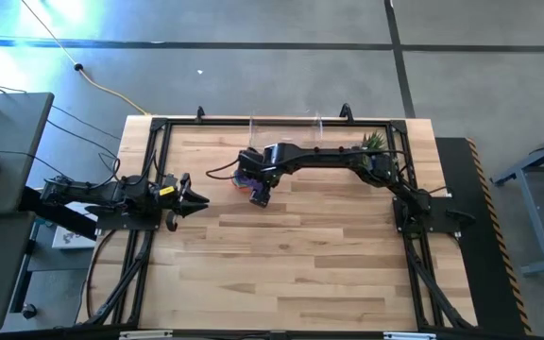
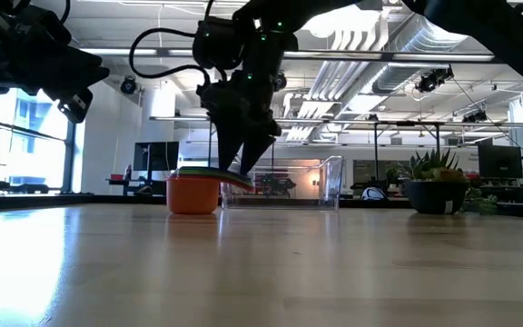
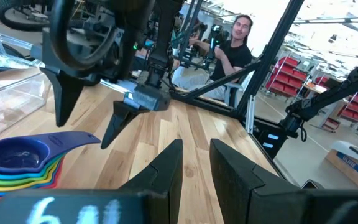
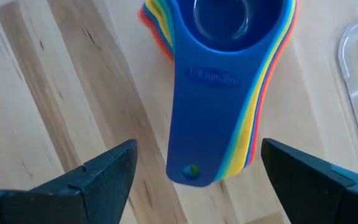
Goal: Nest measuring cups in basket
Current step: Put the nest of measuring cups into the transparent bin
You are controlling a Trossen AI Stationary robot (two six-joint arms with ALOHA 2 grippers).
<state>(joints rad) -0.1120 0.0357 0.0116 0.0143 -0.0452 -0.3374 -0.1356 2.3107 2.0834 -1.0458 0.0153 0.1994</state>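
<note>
Right hand point(image 4: 194, 171) spread wide, grasping nothing, poised over the handles of the measuring cups point(image 4: 219, 81). Cups nested in one stack, blue on top, sitting on the bench point(image 1: 300, 246) directly under the hand; fingers point(image 4: 98, 174) flank the handles on both sides, not touching. Basket point(image 2: 284, 186) just beyond the stack, cups outside it. Left hand point(image 1: 195, 199) waits well away from the stack, fingers slightly parted, holding nothing.
</note>
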